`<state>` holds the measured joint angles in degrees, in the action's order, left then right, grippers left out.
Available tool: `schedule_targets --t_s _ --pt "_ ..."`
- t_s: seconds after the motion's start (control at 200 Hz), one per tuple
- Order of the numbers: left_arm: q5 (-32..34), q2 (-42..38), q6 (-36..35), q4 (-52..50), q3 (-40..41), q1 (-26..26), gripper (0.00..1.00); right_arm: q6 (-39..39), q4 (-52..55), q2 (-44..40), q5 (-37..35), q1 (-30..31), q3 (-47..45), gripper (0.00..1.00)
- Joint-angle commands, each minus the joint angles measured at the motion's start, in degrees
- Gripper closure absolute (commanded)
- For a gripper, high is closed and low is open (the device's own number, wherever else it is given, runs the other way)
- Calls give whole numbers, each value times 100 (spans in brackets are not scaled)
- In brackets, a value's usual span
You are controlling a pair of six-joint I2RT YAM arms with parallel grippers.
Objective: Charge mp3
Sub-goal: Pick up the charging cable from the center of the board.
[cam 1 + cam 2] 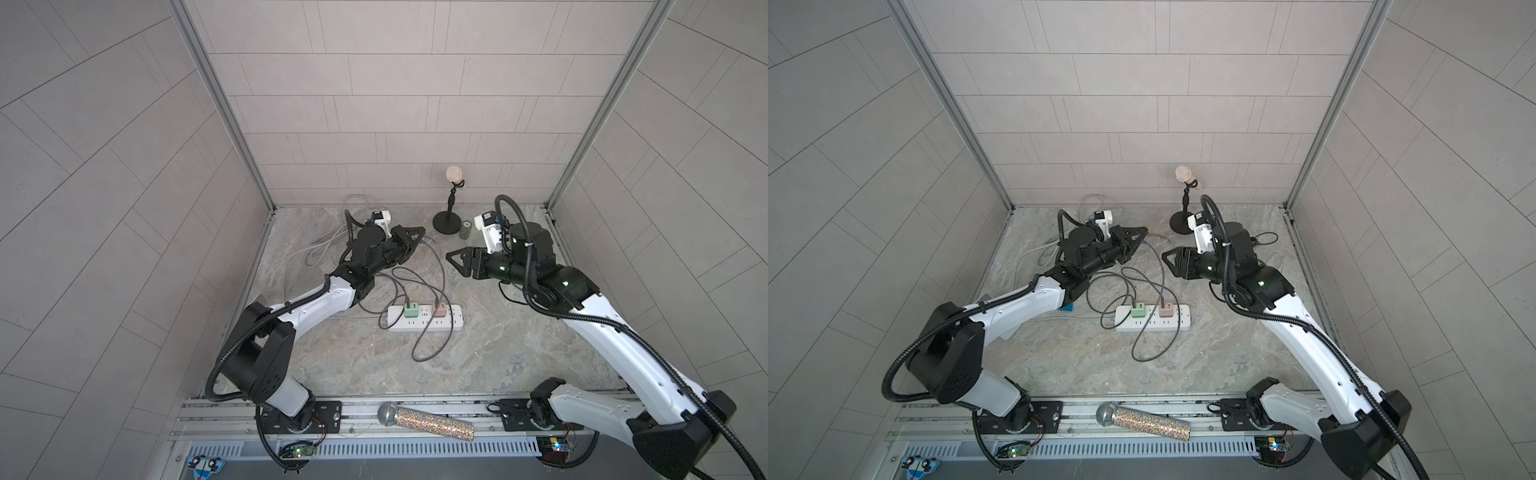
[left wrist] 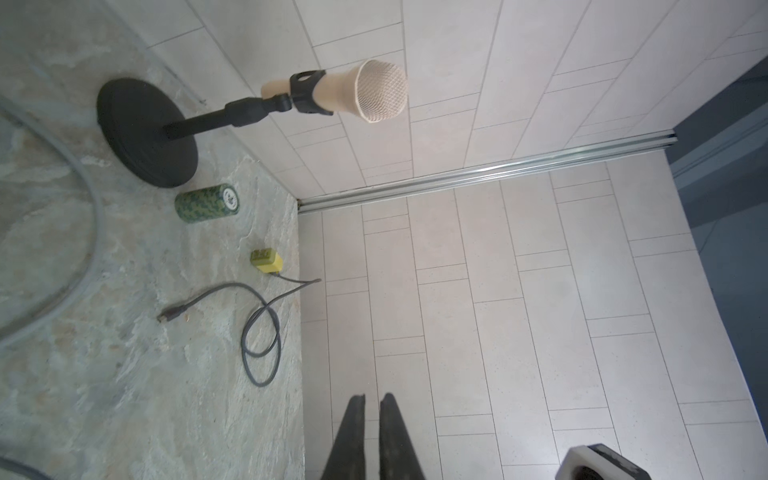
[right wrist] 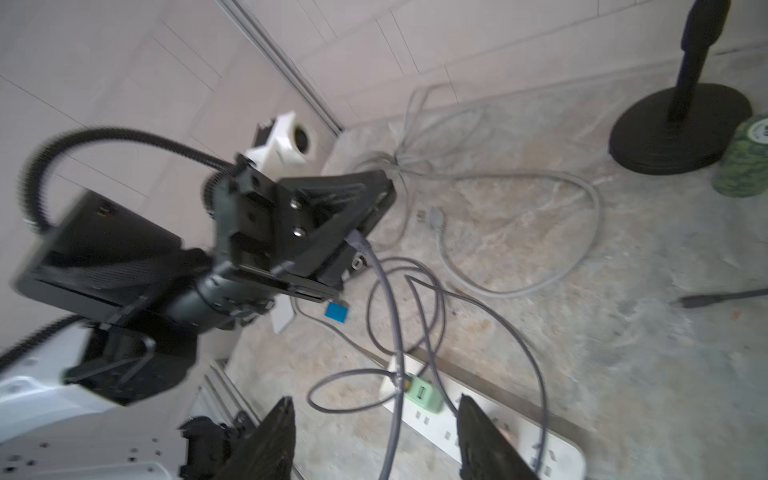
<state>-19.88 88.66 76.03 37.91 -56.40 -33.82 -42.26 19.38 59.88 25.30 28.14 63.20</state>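
My left gripper [image 1: 419,232] is pressed together on the plug end of a grey cable [image 3: 388,299], held up off the desk [image 1: 498,353]. From my fingertips the cable drops in loose loops toward the white power strip [image 1: 453,322], and it seems to lead to the pink adapter [image 1: 439,310]. My right gripper [image 3: 376,399] faces it with the jaws spread wide and nothing between them.

The mp3 player is harder to place. The only candidate I can make out is a small blue square [image 3: 336,311] lying on the desk beneath my left forearm, just beside something white. It is too small for me to be sure.

So I judge the step in hand to be fetching the charging lead, and that half looks done. The next move calls for my free right gripper to take the plug end from my left. Then my left can let go of the plug without dragging the slack across the strip.

As for things that hold others, the power strip carries the pink adapter and a green adapter [image 1: 411,311] in its sockets. A green patterned cylinder [image 2: 208,203] stands by the microphone stand [image 2: 145,133], and I cannot tell whether it holds anything.
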Motion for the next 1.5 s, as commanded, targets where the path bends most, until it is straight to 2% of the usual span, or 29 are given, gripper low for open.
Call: schedule_targets --t_s 0.0,0.045,0.175,0.29,0.4,0.515,0.62,0.776,0.866,0.946,1.006,1.031,1.066,1.111,1.151,1.216,1.236,1.251,1.266,1.346,1.436,1.496 --pt "228 -103 -383 1378 -11 -139 100 -2486 -1927 -77 -185 261 -384 37" --pt "167 -32 -363 1560 -45 -155 100 -2394 -1807 -43 -149 254 -328 37" --pt "3 86 -217 1812 -87 -206 100 -509 49 129 -796 197 567 38" --pt "-116 67 -164 1988 -56 -222 100 108 390 506 -111 -317 891 39" --pt "-204 24 -147 2110 -22 -244 100 300 211 922 1004 -674 1019 40" --pt "-277 34 -144 2230 5 -241 100 624 508 1278 1666 -670 1397 40" --pt "-328 106 -121 2278 -50 -269 100 646 383 1407 1987 -656 1474 40" --pt "-393 198 -97 2388 -99 -299 100 750 466 1573 2081 -652 1553 44" --pt "-433 228 -115 2420 -120 -316 100 754 428 1678 2136 -652 1580 53" --pt "-455 259 -115 2502 -102 -321 100 757 443 1775 2214 -652 1680 75" --pt "-471 292 -115 2576 -90 -327 100 788 510 1815 2277 -639 1767 95" --pt "-458 305 -115 2616 -70 -329 100 835 565 1818 2299 -628 1795 100" --pt "-438 318 -93 2666 -48 -335 100 936 642 1808 2304 -615 1822 100" --pt "-454 335 -80 2651 -71 -328 91 1110 748 1725 2224 -595 1827 100" --pt "-462 324 -79 2531 -97 -321 71 1313 859 1635 2100 -582 1817 100" --pt "-163 127 3 2317 113 -226 53 1923 1212 1493 1675 -520 1852 100" --pt "-64 7 67 2123 204 -138 46 2175 1350 1463 1497 -488 1869 100" --pt "-26 -90 122 1921 254 -59 36 2384 1474 1431 1350 -447 1878 100" --pt "-4 -200 167 1612 286 24 32 2627 1592 1397 1155 -401 1888 100" --pt "-235 -736 181 58 181 360 30 3626 2144 1292 -65 -125 1930 100" --pt "-511 -1093 -55 -2071 -355 412 29 4410 2440 1355 -1169 107 1965 100" --pt "-705 -1123 70 -2669 -546 412 29 4774 2381 1377 -1653 230 1929 100"
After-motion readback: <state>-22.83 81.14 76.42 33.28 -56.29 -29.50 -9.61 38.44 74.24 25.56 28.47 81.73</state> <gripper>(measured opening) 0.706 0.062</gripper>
